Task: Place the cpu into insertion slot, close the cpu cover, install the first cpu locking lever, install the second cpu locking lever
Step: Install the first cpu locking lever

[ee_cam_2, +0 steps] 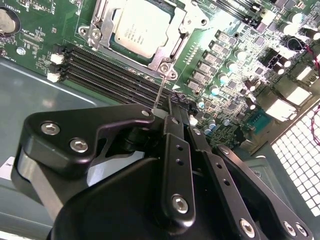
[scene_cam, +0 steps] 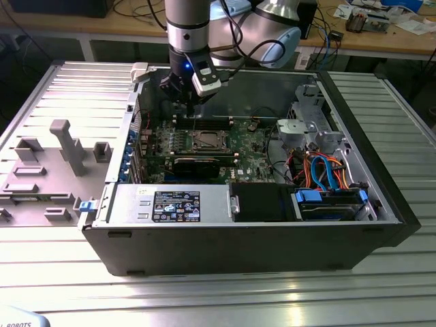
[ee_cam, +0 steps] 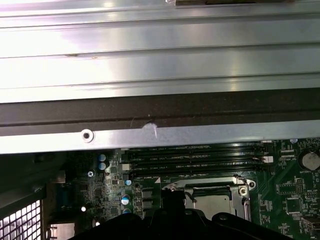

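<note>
tool [ee_cam_2: 167, 117] hovers over the far edge of the board, fingers pressed together, pinching nothing. cpu [ee_cam_2: 141, 27] sits in the insertion slot [scene_cam: 208, 141], just nearer than the tool, cpu cover [ee_cam_2: 176, 37] closed around it. thin locking lever [ee_cam_2: 160, 92] runs from the socket corner toward the tool tips.

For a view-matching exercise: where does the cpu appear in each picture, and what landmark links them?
Exterior view: cpu mid-board inside the case, below the end effector.
Second wrist view: cpu seated within the cpu cover.
First wrist view: cpu beyond the dark end effector.
Shared landmark: memory slots beside the socket.
</note>
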{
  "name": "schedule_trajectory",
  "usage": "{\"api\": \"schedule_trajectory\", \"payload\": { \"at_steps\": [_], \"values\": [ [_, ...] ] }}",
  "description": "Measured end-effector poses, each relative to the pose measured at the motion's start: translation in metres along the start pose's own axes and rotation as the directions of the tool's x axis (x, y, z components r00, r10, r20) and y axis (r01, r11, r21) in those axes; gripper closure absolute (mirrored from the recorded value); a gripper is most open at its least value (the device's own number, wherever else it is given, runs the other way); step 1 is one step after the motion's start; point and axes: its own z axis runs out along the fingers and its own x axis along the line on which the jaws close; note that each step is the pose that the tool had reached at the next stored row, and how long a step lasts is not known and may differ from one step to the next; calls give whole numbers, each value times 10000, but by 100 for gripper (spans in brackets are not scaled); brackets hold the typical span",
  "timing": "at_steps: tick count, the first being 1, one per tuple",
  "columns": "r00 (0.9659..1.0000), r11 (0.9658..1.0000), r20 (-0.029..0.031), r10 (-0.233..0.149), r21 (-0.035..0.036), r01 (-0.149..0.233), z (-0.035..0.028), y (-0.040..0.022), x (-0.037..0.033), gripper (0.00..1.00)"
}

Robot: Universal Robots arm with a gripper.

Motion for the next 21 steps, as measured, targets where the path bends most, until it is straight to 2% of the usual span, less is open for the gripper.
{"api": "schedule_trajectory", "payload": {
  "at_steps": [21],
  "values": [
    [10000, 10000, 2, -2, -6, 2, 4, -2, -39, 89]
  ]
}}
